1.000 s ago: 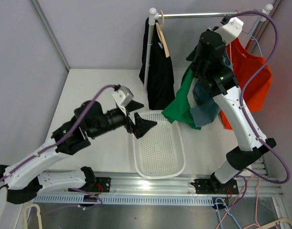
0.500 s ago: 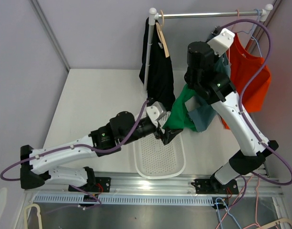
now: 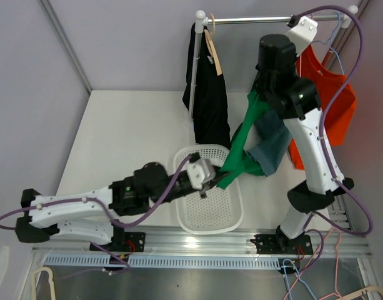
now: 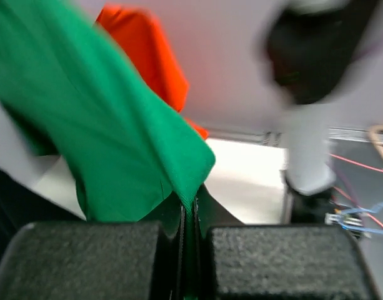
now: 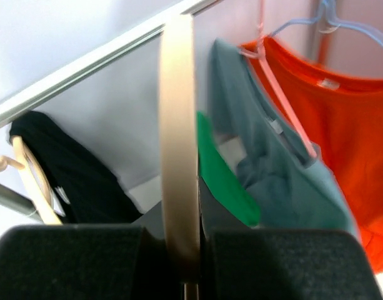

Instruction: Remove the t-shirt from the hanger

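Observation:
The green t-shirt hangs stretched from high on the right down toward the basket. My left gripper is shut on its lower corner high above the basket. In the left wrist view green cloth runs straight into the shut left gripper. My right gripper is raised near the rail, shut on the beige hanger, whose arc stands up from the right gripper. A strip of green cloth lies beside the hanger. In the top view the arm hides the hanger.
A white perforated basket lies at the near middle. From the rail hang a black shirt on a wooden hanger, a grey-blue shirt and an orange shirt. Loose hangers lie below the table's near edge.
My left gripper swung right from above the basket, reached the green shirt's lower corner and shut on it. The right arm held the hanger up near the rail, stretching the shirt.

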Available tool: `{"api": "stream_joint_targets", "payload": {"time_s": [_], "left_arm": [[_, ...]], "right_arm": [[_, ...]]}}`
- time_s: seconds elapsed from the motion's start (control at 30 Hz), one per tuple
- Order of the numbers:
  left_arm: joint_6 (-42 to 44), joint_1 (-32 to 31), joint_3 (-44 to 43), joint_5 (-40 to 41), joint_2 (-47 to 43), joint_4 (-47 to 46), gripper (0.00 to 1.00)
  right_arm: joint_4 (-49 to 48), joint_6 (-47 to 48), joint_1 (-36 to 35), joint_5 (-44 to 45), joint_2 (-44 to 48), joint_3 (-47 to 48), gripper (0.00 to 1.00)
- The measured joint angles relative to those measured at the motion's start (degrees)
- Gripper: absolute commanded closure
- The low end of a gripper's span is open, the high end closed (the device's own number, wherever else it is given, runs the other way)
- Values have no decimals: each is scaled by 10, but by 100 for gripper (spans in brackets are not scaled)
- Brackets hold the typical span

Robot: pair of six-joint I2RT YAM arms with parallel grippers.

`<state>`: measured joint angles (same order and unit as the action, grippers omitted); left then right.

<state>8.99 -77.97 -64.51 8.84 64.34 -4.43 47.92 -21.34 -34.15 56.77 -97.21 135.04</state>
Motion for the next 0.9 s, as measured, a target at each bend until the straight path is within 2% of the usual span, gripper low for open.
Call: {"api": "stream_joint_targets", "payload": {"time_s": [0.07, 0.13, 0.2, 0.3, 0.53, 0.63, 0.7, 0.73, 0.77, 0.83, 0.9], "left_arm": [[23, -41, 33, -1, -50, -13, 99], [46, -72, 57, -2, -91, -27, 99], [63, -88, 69, 0, -113, -41, 99], [82, -89, 72, 6, -117, -49, 99], [100, -107, 111, 1, -114, -58, 99], [73, -93, 130, 42, -105, -72, 99], [14, -36, 85, 49, -67, -17, 99], [-22, -13, 44, 49, -36, 16, 99], [-56, 46, 1, 50, -4, 49, 99], [-120, 110, -77, 51, 55, 104, 99], [-174, 149, -125, 49, 86, 156, 99]], "right_arm": [[74, -28, 45, -74, -54, 109, 100], [118, -67, 107, -174, -70, 133, 100], [138, -107, 181, -275, -61, 91, 100], [173, -152, 250, -382, -47, 12, 100], [198, -183, 272, -519, -46, -5, 100], [191, -174, 268, -534, -37, -3, 100], [179, -156, 235, -497, -16, -15, 100], [169, -144, 205, -475, 2, -30, 100], [158, -131, 167, -451, 25, -50, 100], [129, -101, 83, -427, 87, -115, 100], [96, -74, 24, -431, 158, -188, 100]]}}
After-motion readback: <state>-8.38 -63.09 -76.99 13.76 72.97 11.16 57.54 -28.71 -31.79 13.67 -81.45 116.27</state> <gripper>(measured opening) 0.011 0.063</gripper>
